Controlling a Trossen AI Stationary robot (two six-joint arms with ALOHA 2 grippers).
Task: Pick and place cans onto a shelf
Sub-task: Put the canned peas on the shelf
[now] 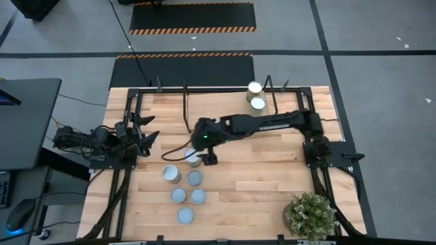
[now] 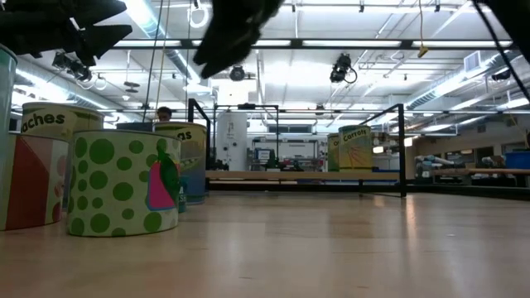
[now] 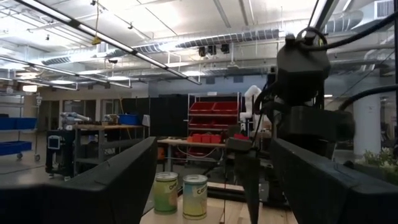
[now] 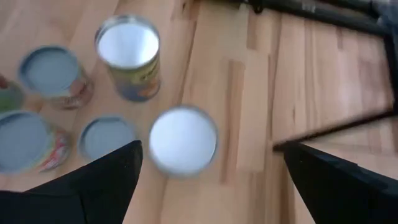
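Note:
Several cans stand upright in a cluster on the tabletop at the near left; the farthest of them (image 1: pixel 193 158) (image 4: pixel 183 140) is silver-topped. My right gripper (image 1: pixel 203 155) (image 4: pixel 212 152) hovers above this can, open and slanting down, its fingers clear of the can. Two more cans (image 1: pixel 257 95) (image 3: pixel 180 194) stand on the shelf (image 1: pixel 218 101) at the far side. In the low view the cluster's cans (image 2: pixel 124 186) stand at the left, and the right gripper (image 2: pixel 236 33) is a dark shape above them. My left gripper (image 1: pixel 146 136) (image 3: pixel 211 186) waits open at the left edge.
A potted plant (image 1: pixel 310 215) stands at the near right corner. The shelf's black rails and uprights (image 1: pixel 185 109) cross the far half of the table. The right arm (image 1: pixel 272 124) stretches across the middle. Bare wood lies between the cluster and the plant.

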